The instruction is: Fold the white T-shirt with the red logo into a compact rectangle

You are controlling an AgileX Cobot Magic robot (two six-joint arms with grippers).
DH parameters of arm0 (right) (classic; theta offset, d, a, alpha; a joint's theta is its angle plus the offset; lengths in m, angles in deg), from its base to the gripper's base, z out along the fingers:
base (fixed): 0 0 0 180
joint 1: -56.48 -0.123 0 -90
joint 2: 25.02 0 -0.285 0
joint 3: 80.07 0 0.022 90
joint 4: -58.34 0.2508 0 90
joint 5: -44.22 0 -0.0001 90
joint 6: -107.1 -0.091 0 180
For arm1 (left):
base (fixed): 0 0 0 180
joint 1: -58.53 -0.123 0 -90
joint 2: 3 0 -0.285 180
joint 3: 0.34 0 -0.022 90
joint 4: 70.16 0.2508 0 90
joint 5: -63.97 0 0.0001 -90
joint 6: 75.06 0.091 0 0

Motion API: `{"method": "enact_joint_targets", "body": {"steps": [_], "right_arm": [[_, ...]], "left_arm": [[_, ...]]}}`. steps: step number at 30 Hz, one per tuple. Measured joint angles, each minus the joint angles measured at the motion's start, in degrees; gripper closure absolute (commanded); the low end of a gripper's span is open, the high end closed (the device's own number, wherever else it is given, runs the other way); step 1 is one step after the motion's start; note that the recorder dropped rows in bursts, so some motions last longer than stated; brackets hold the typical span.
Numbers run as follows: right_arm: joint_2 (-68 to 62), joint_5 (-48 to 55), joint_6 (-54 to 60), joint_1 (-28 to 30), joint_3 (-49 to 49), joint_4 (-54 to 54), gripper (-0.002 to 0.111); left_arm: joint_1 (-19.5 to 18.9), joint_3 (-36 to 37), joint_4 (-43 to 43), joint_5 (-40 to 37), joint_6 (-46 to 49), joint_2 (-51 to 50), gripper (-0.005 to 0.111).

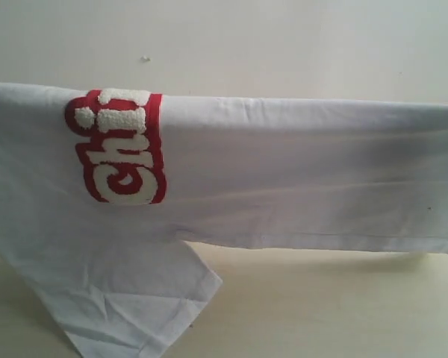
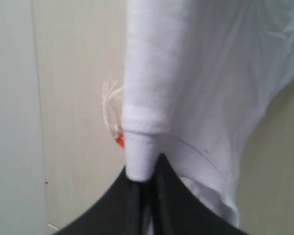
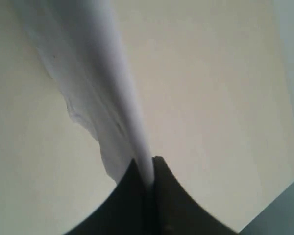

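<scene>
We grip the light, floppy white T-shirt (image 1: 284, 171) by its edges, left hand (image 2: 146, 172) and right hand (image 3: 150, 172) clenched, cloth draping below them.

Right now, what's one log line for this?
left gripper: shut on white T-shirt | right gripper: shut on it | red logo: at top fold

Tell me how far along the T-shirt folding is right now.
Done: the white T-shirt looks doubled over, the red logo wrapping its top fold. In hand: the left end effector and right end effector each pinch an end, stretching it above the table. Left: lay it down, tuck in the hanging flap, fold it into a compact rectangle.
</scene>
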Motion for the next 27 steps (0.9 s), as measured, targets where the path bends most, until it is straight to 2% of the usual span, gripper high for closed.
{"method": "enact_joint_targets", "body": {"steps": [6,17,27], "right_arm": [[3.94,0.42,-0.79,0.0,0.0,1.94,0.108],[11.47,0.74,-2.94,0.0,0.0,7.15,0.108],[18.41,5.23,-4.16,0.1,0.0,15.12,0.108]], "left_arm": [[0.0,-4.62,-1.05,-2.93,-1.19,2.66,0.107],[0.0,-5.1,-3.03,-4.96,-4.97,8.72,0.107],[0.0,-5.1,-12.94,-5.8,-8.45,17.04,0.107]]}}
